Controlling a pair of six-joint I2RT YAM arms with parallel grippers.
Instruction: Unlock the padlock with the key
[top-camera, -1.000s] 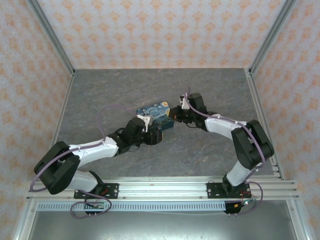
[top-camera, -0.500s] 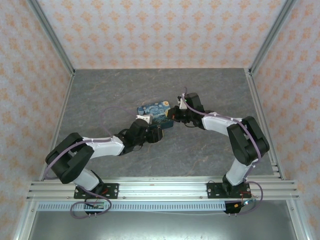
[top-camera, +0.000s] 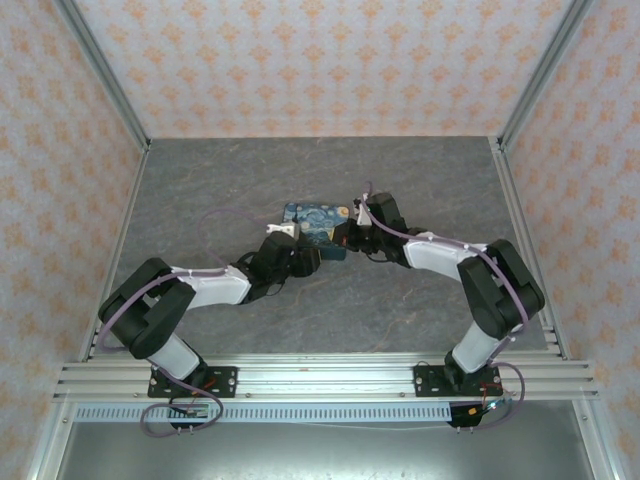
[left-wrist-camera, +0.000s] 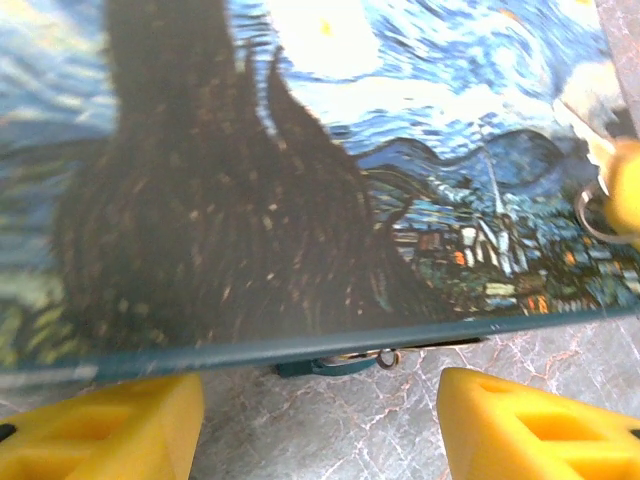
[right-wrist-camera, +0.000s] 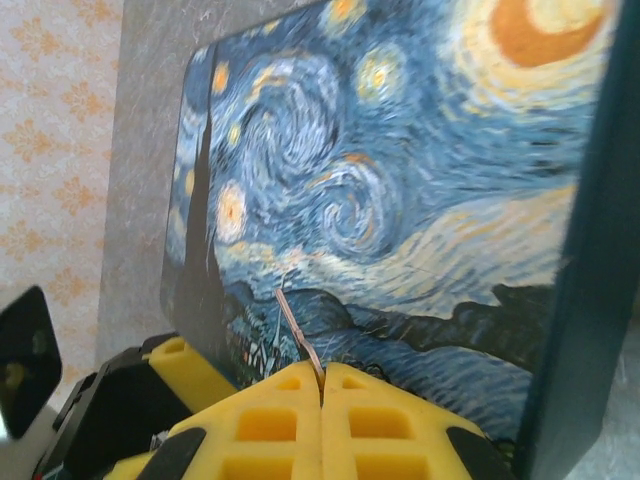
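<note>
Since a moment ago the left arm has tucked its elbow in toward the middle. The left gripper (top-camera: 303, 260) has crept a bit closer to the flat tin box painted with a blue and yellow starry night (top-camera: 318, 222). The tin has turned a little clockwise and slid to the right on the grey stone-look table (top-camera: 400, 320). The left gripper's yellow fingers (left-wrist-camera: 100, 430) stand partly open, with nothing between them but bare table. I think they wait at the tin's near edge to take hold of the padlock. The tiny dark teal metal padlock (left-wrist-camera: 325, 367) peeks out from under that same edge, just in front of the open fingers, with a small ring beside it. The right gripper (right-wrist-camera: 322, 385), at the tin's right end, is squeezed tight shut on a thin silver key (right-wrist-camera: 298, 330). The key sticks up past the tips, over the painted lid. I think the gripper holds it so firmly so the key won't twist when it goes into the lock. The key is not in the padlock yet; the two are well apart.
</note>
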